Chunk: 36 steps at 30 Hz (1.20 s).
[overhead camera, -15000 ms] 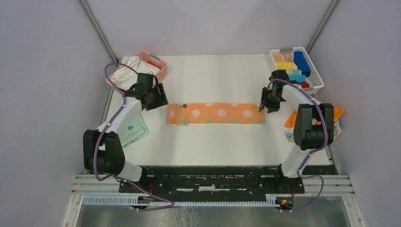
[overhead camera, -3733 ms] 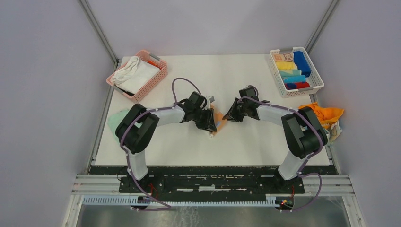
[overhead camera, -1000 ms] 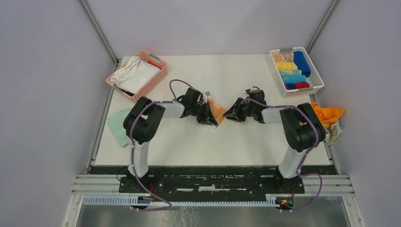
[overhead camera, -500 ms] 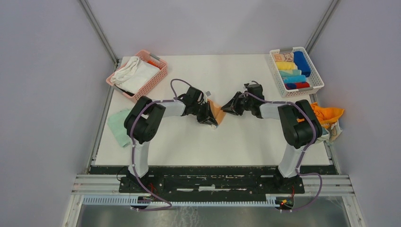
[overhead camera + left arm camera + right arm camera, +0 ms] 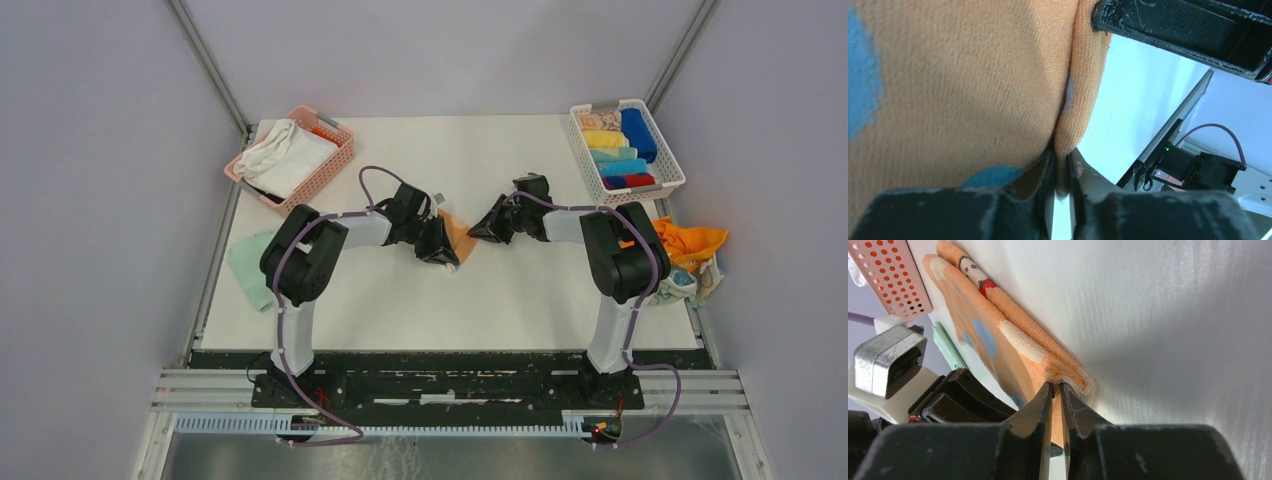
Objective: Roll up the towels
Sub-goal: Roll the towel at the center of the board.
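Observation:
A peach towel with pale and blue dots (image 5: 461, 236) lies bunched into a short folded bundle at mid-table, between both grippers. My left gripper (image 5: 441, 248) holds its left side. In the left wrist view its jaws (image 5: 1062, 152) pinch a fold of the towel (image 5: 973, 90). My right gripper (image 5: 483, 228) meets the bundle from the right. In the right wrist view its fingertips (image 5: 1057, 386) are closed on the towel's fringed corner (image 5: 1013, 345), with the left gripper (image 5: 958, 400) just behind. A mint green towel (image 5: 248, 268) lies flat at the left edge.
A pink mesh basket (image 5: 340, 150) holding a white cloth (image 5: 285, 155) stands back left. A white basket (image 5: 663, 186) of rolled towels stands back right. An orange towel (image 5: 697, 243) and a white printed one (image 5: 682, 286) are heaped at the right edge.
My right gripper has moved well to the left and slightly down onto the bundle's corner and its jaws have narrowed. The left gripper has moved right and down onto the towel.

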Available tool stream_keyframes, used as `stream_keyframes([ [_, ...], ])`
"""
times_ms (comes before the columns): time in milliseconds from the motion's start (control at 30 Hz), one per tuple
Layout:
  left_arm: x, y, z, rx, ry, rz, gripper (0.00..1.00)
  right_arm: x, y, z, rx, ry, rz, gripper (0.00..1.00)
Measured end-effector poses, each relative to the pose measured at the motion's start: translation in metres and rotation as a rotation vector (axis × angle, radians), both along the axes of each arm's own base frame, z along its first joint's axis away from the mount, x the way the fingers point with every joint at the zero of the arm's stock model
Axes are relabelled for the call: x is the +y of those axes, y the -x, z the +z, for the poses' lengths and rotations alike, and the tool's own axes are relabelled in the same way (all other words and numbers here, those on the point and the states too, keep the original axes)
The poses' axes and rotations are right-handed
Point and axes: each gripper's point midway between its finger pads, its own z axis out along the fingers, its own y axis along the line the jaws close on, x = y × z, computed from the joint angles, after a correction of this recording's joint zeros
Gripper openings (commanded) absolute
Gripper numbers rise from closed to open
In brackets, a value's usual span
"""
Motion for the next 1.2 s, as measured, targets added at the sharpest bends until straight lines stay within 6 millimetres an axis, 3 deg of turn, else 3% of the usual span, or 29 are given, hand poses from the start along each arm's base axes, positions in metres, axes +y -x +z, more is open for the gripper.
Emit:
stream_keyframes([
  [267,0.029,0.006,0.007,-0.071,-0.128,0.087,0.43,-0.004,0.004,-0.002,0.029,0.033,-0.018,0.18],
  [400,0.051,0.017,0.007,-0.128,-0.298,0.122,0.52,-0.004,0.004,-0.002,0.037,0.041,-0.021,0.18],
  [500,0.056,0.026,0.013,-0.253,-0.451,0.098,0.57,-0.005,0.004,-0.002,0.043,0.047,-0.024,0.17],
  [733,0.014,0.043,0.049,-0.706,-0.674,-0.099,0.62,-0.006,0.004,-0.002,0.050,0.052,-0.026,0.17],
  [867,-0.005,0.049,0.060,-0.894,-0.748,-0.215,0.62,-0.006,0.004,-0.002,0.052,0.052,-0.026,0.17],
  [967,-0.013,0.043,0.052,-0.989,-0.815,-0.283,0.62,-0.006,0.004,-0.002,0.054,0.054,-0.026,0.17],
  [1200,-0.010,0.029,0.022,-1.073,-0.953,-0.422,0.62,-0.006,0.005,-0.002,0.057,0.056,-0.025,0.16],
])
